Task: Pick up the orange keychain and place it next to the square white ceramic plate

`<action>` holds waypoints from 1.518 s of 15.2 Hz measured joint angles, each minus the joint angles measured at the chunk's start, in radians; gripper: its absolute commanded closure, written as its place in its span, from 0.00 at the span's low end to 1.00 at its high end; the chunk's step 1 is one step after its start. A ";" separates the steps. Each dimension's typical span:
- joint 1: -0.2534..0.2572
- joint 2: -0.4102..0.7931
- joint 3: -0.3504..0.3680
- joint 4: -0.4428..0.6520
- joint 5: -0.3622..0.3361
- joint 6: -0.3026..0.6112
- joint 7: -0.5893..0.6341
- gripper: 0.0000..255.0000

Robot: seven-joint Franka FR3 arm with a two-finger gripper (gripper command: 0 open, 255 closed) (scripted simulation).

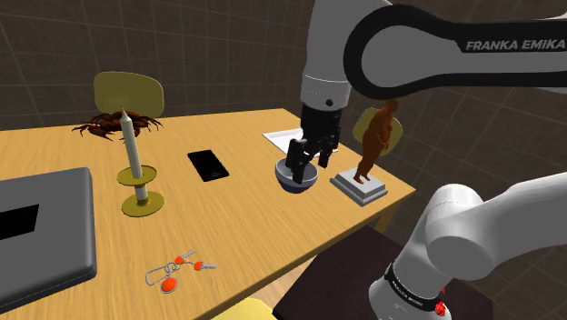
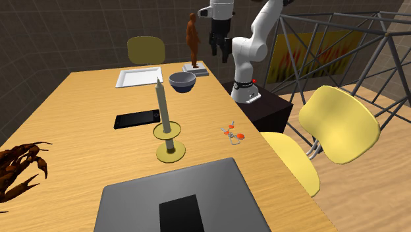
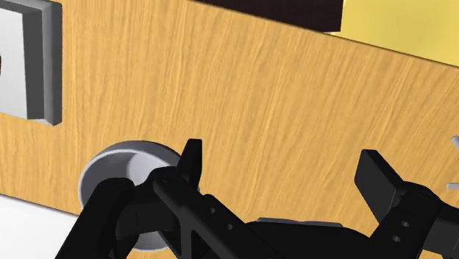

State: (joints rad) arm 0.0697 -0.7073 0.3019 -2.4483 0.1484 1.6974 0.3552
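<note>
The orange keychain (image 1: 173, 270) (image 2: 232, 133), a metal ring with orange tags, lies near the wooden table's front edge. The square white plate (image 1: 286, 138) (image 2: 139, 76) rests flat at the table's far side, beside a grey bowl (image 1: 296, 177) (image 2: 182, 81) (image 3: 121, 165). My black gripper (image 1: 304, 164) (image 2: 218, 49) (image 3: 283, 162) hangs open above the table close to the bowl, far from the keychain, with nothing between its fingers.
A brown figurine (image 1: 374, 145) (image 2: 193, 39) on a grey base stands at the table corner near the gripper. A candle on a holder (image 1: 136, 168) (image 2: 166, 122), a black phone (image 1: 208, 165) (image 2: 137, 120) and a grey laptop (image 1: 41, 232) (image 2: 181, 198) also occupy the table. Yellow chairs (image 2: 336, 125) surround it.
</note>
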 measured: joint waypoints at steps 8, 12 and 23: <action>-0.004 0.164 0.192 0.030 0.090 0.168 0.274 0.00; -0.023 0.286 0.300 0.081 0.095 0.257 0.430 0.00; -0.072 0.769 0.535 0.328 -0.192 0.447 0.965 0.00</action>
State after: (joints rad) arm -0.0019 0.0621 0.8373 -2.1203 -0.0432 2.1448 1.3198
